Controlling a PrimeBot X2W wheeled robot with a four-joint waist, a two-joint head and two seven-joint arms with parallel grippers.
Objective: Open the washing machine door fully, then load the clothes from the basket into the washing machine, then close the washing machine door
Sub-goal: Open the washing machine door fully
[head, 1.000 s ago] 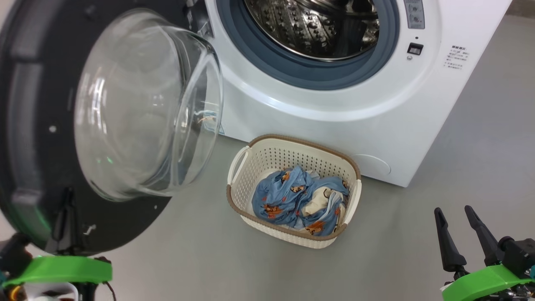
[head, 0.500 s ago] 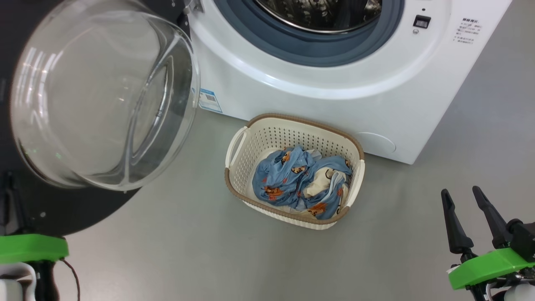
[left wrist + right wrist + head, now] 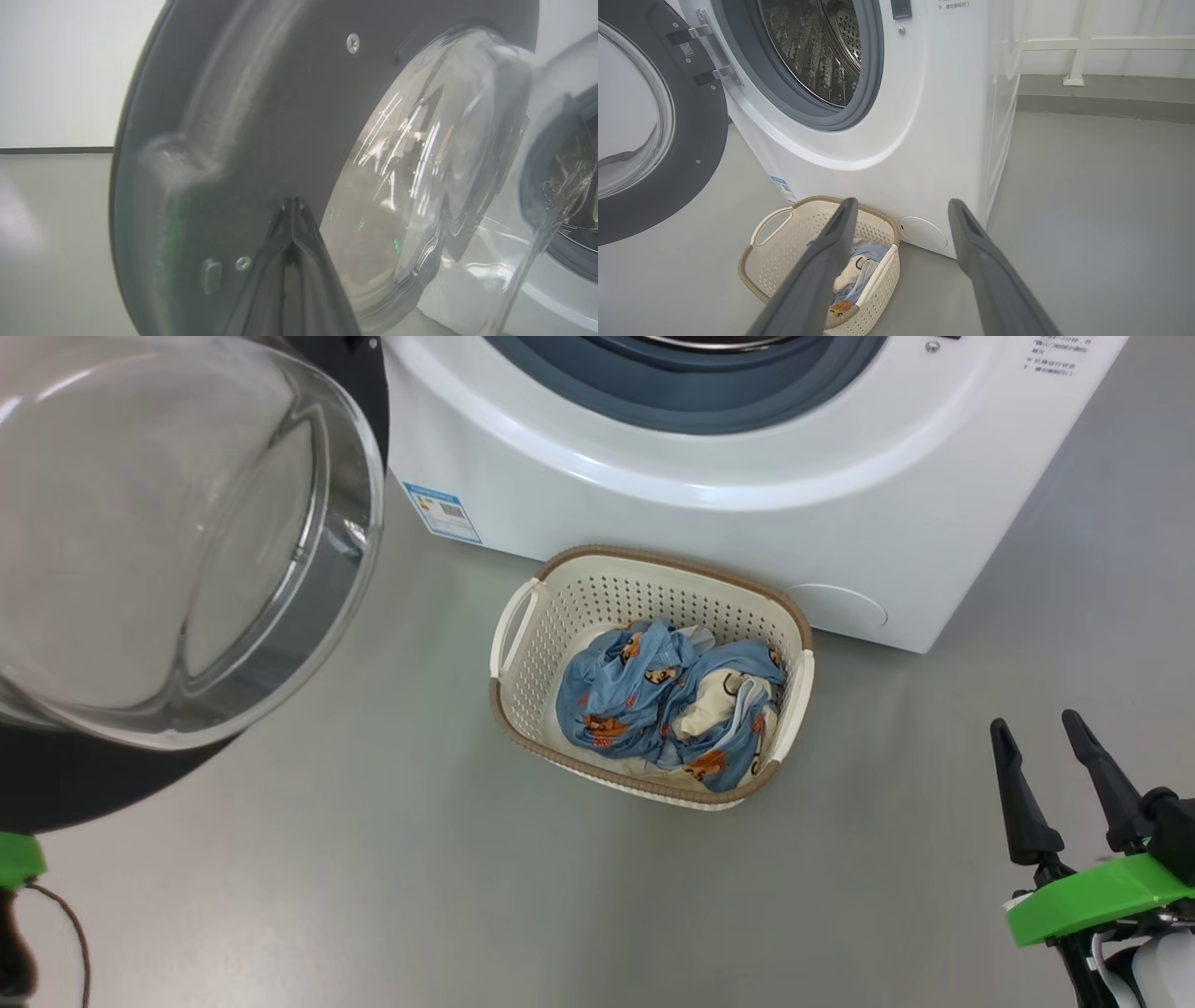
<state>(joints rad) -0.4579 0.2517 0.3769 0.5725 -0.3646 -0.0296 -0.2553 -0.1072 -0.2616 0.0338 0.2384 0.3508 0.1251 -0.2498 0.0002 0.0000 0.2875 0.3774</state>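
Pressing on the inner face of the door, apparently: left gripper, fingers shut together, holding nothing (a blunt tip for pushing); door swung wide off the washing machine. Parked lower right: right gripper, jaws wide, empty, likely readied for the clothes, heaped in the basket just before the machine.

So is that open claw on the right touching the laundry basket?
Apart. In the head view, bare grey floor lies between the right gripper and the basket.
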